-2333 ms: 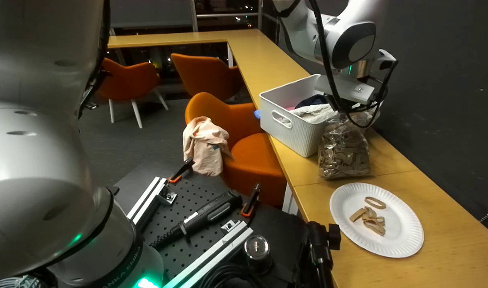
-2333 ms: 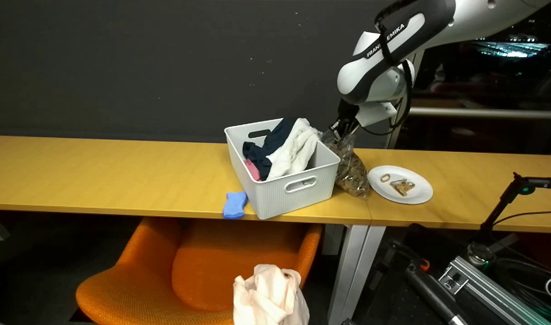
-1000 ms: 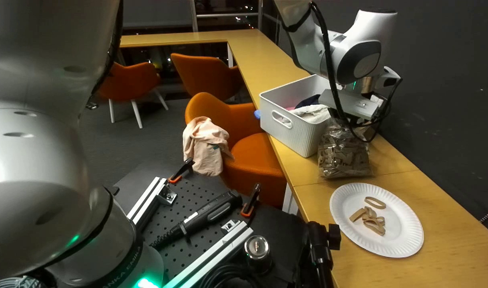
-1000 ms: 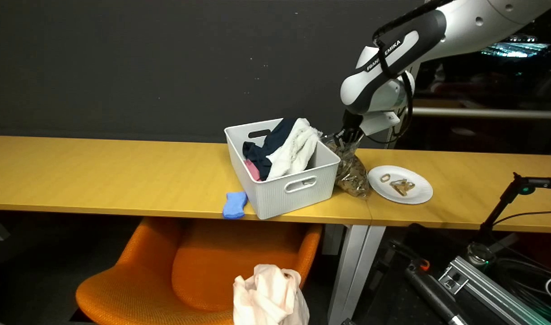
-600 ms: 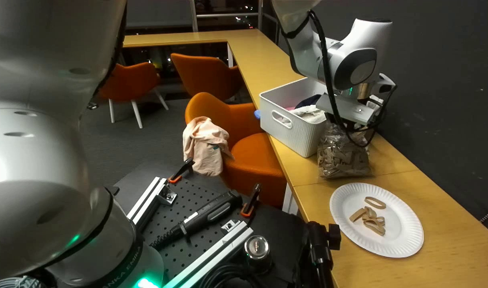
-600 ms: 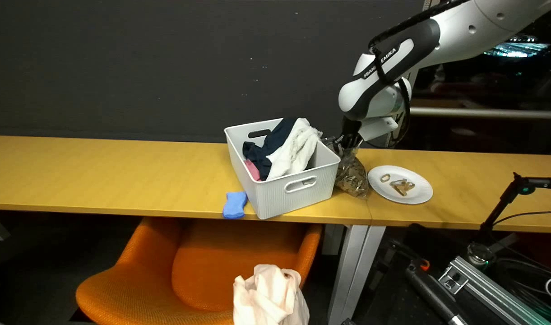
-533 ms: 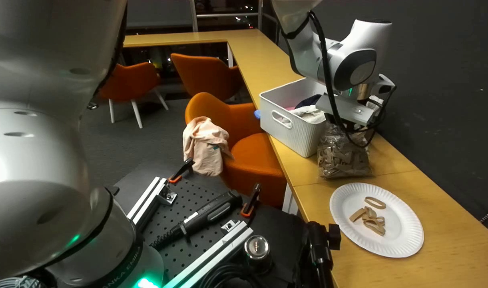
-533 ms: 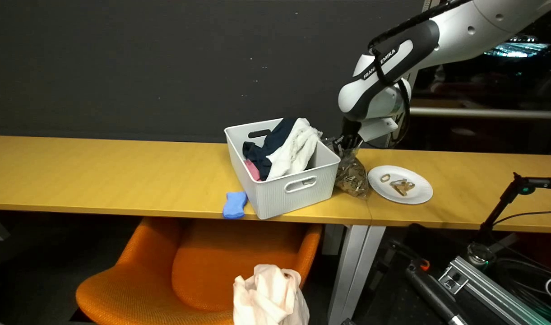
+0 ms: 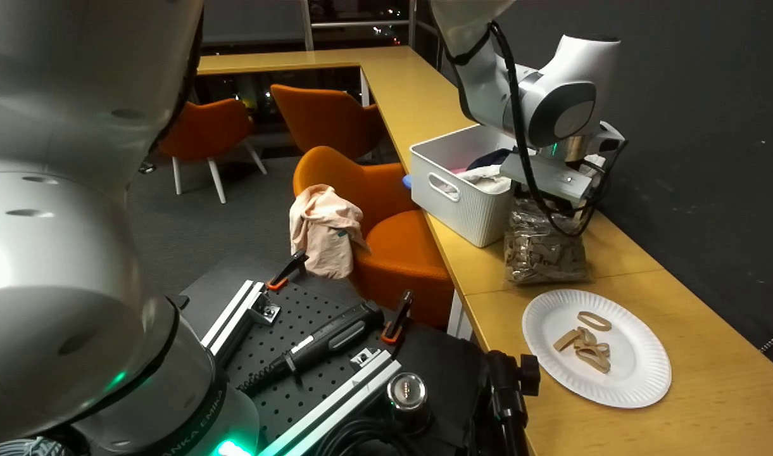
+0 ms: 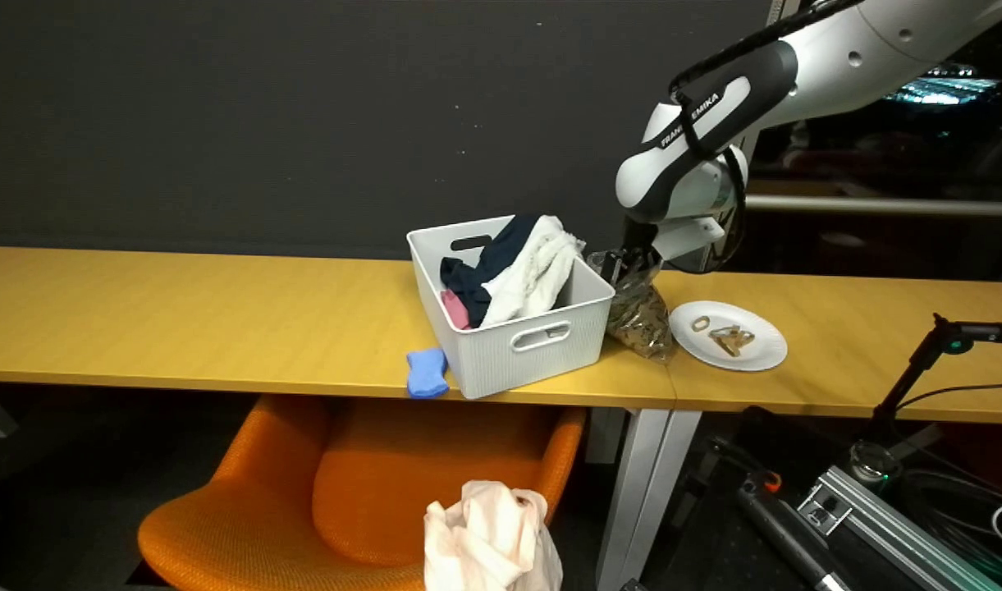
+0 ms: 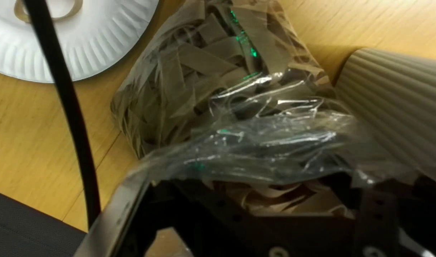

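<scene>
Clear bag (image 11: pixel 275 139) — tan bands (image 11: pixel 210 57), apparently; basket (image 10: pixel 542 361) — cloths (image 10: pixel 521 275).

White bin (image 10: pixel 496 357) in both downward-facing exterior views, wrist view close above the bag (image 11: pixel 218 82).

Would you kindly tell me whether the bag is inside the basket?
No, in an exterior view the bag rests on the table, outside the basket.
</scene>
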Controlling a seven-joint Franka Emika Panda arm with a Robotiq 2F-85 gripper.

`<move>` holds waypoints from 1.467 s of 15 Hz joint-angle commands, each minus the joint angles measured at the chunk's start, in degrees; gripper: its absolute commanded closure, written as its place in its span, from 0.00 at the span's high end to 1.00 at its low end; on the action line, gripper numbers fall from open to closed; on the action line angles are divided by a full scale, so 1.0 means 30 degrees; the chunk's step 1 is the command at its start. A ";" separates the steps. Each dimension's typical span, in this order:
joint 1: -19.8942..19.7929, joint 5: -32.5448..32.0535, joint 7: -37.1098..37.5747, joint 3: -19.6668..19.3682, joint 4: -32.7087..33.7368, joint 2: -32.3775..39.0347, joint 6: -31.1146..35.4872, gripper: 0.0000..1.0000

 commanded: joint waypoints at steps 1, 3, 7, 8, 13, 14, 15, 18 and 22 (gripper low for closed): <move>0.0058 -0.0209 -0.0156 -0.0125 0.0013 0.0248 0.0020 1.00; 0.0049 -0.0232 -0.0147 -0.0120 0.0021 0.0335 -0.0003 0.89; 0.0093 -0.0240 -0.0069 -0.0135 0.0090 0.0393 -0.0048 0.52; 0.0091 -0.0239 -0.0068 -0.0138 0.0108 0.0379 -0.0057 0.45; -0.0058 -0.0106 -0.0200 -0.0079 0.0015 -0.0031 -0.0074 0.08; -0.0093 -0.0084 -0.0239 -0.0069 -0.0016 -0.0132 -0.0049 0.01; -0.0172 -0.0033 -0.0319 -0.0055 -0.0177 -0.0449 0.0008 0.00; -0.0350 0.0072 -0.0464 -0.0081 -0.0480 -0.1176 0.0134 0.01; -0.0664 0.0385 -0.0677 -0.0056 -0.0825 -0.2181 0.0268 0.01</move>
